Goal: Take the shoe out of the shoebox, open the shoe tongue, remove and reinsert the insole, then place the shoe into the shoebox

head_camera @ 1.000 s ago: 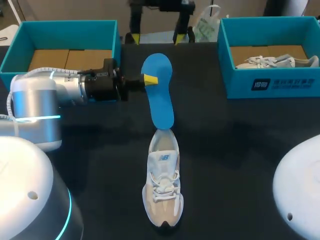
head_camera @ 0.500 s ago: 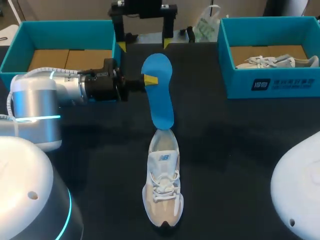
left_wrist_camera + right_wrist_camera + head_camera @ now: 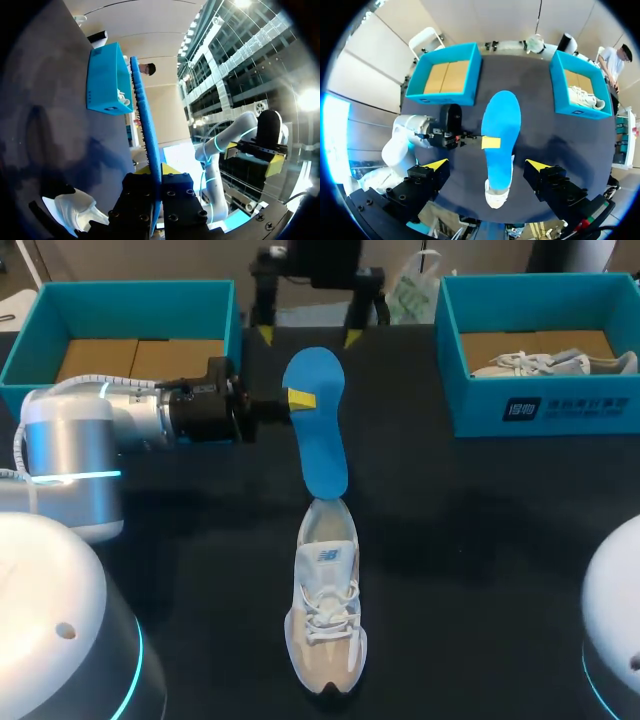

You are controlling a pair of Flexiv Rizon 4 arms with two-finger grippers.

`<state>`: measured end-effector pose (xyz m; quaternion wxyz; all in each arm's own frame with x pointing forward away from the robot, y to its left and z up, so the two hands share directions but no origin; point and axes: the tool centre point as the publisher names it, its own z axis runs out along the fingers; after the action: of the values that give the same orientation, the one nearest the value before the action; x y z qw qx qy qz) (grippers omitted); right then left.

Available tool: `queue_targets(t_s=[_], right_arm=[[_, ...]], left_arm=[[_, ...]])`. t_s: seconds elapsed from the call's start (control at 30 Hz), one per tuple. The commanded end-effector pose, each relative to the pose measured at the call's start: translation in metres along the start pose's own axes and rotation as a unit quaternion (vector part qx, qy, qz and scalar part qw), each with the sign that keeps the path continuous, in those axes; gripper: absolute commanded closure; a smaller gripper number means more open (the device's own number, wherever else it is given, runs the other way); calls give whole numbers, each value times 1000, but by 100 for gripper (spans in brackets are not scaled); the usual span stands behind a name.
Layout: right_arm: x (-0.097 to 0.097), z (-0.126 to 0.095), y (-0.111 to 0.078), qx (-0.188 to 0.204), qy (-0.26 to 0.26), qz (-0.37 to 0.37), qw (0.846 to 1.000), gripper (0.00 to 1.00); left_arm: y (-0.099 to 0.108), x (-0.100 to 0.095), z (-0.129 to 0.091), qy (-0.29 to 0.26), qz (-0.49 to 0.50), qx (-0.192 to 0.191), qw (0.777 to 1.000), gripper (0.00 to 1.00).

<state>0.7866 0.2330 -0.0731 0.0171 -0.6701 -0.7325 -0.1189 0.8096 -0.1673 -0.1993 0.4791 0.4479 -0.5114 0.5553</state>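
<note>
The shoe (image 3: 325,615) is lying in the near middle of the table (image 3: 480,540), its long axis running near to far, toe pointing near and heel opening far. At the far left a teal shoebox (image 3: 130,295) is sitting with cardboard inside. The left arm is stretching level from the left, and the left gripper (image 3: 300,400) is pinching the blue insole (image 3: 322,440) by its left edge. The insole is lying along the shoe's line, broad end far, narrow end at the heel opening. The right gripper (image 3: 308,336) is hanging high over the far middle, fingers spread wide. At the far right a second shoebox (image 3: 540,405) is holding another pale shoe (image 3: 555,363). Bare tabletop is lying to both sides of the shoe.
</note>
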Motion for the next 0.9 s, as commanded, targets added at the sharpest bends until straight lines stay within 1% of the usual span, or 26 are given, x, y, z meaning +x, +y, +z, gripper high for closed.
queue_targets(t_s=[0.03, 0.1, 0.23, 0.27, 0.33, 0.47, 0.63, 0.77, 0.9], right_arm=[[-35, 6, -9, -23, 277, 9, 960, 0], [-38, 6, -9, -31, 305, 10, 952, 0], [-46, 11, -10, -19, 348, 21, 937, 0], [-47, 13, -11, -24, 356, 22, 934, 0], [-49, 16, -12, -20, 371, 24, 928, 0], [-53, 23, -15, -32, 399, 19, 916, 0], [-62, 30, -15, -39, 427, 15, 903, 0], [-67, 36, -14, -56, 458, 5, 887, 0], [-71, 45, -13, -56, 482, 0, 874, 0]], left_arm=[[0, -1, 0, 1, 0, 0, 1000, 100], [0, -1, 0, 1, 0, 0, 1000, 100], [0, -1, 0, 1, 0, 0, 1000, 100], [0, -1, 0, 1, 0, 0, 1000, 100], [0, -1, 0, 1, 0, 0, 1000, 100], [0, -1, 0, 1, 0, 0, 1000, 100], [0, -1, 0, 1, 0, 0, 1000, 100], [0, -1, 0, 1, 0, 0, 1000, 100], [0, -1, 0, 1, 0, 0, 1000, 100]])
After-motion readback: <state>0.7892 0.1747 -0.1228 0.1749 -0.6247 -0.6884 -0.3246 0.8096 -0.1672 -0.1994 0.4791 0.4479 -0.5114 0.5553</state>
